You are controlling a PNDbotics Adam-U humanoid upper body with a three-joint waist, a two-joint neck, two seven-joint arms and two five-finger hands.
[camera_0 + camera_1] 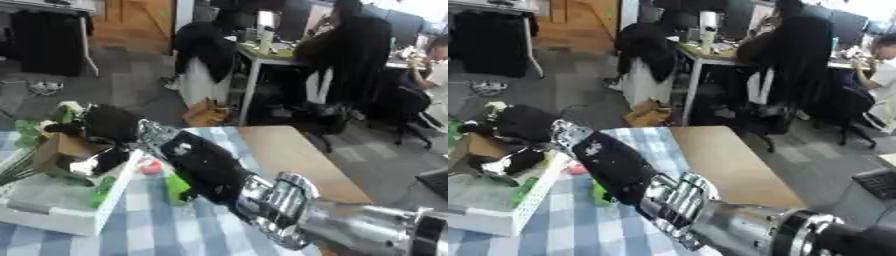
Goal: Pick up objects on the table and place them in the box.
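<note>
Left eye view: we see our right arm come in from the lower right and reach across the table to the box.
Box: the white box sits at the left side of the table, and its near wall faces us.
Things in the box: a brown cardboard piece leans inside, with green leaves by it and a green thing against the right wall.
Right hand: our right hand is over the far part of the box, a dark shape above the brown piece; we cannot tell if its fingers are curled or straight, or if it holds something.
Red thing: a small red thing lies on the cloth just beside the box's right wall.
Green thing on the table: a bright green object stands near the box, partly behind our arm.
Table: a blue and white checked cloth covers the near part, and bare brown wood shows farther right.
Left hand: we do not see it in either view.
</note>
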